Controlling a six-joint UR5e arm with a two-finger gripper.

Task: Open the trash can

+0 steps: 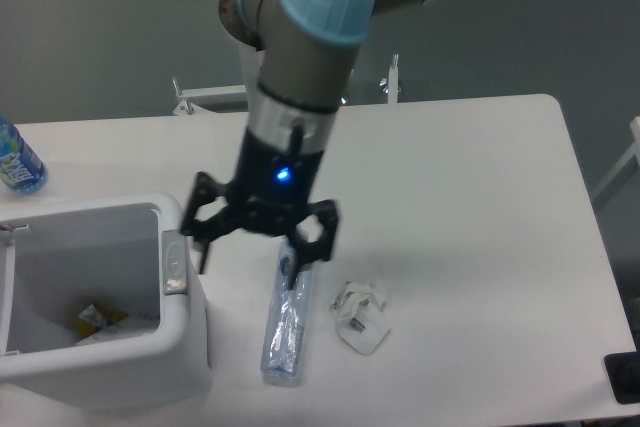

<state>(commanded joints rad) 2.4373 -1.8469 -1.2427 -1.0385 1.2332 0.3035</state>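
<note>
One bench (470, 197), white, carries everything on view. One trash can (95, 302) stands at its front left corner: a boxy white bin with rounded corners, its top open so that the interior is visible. A grey latch (174, 265) sits on the right-hand rim. Inside the bin, at the bottom, lies yellowish scrap (97, 319); what it consists of cannot be made out. The lid itself cannot be clearly identified at the left edge of the view.

One robot arm (300, 57), grey with light blue joint caps, descends from the top of the view over the middle of the bench. A blue light shows on its wrist. One claw (255, 237) hangs just to the right of the bin's latch side, its two fingers spread wide and holding nothing; the left finger (200, 222) is close to the latch, contact not determinable.

One long clear packet (287, 322) with blue contents lies on the bench just right of the bin, partly under the claw's right finger. One crumpled white wrapper (361, 315) lies just beside the packet, to its right. One blue-labelled bottle (18, 159) stands at the far left edge, just behind the bin.
</note>
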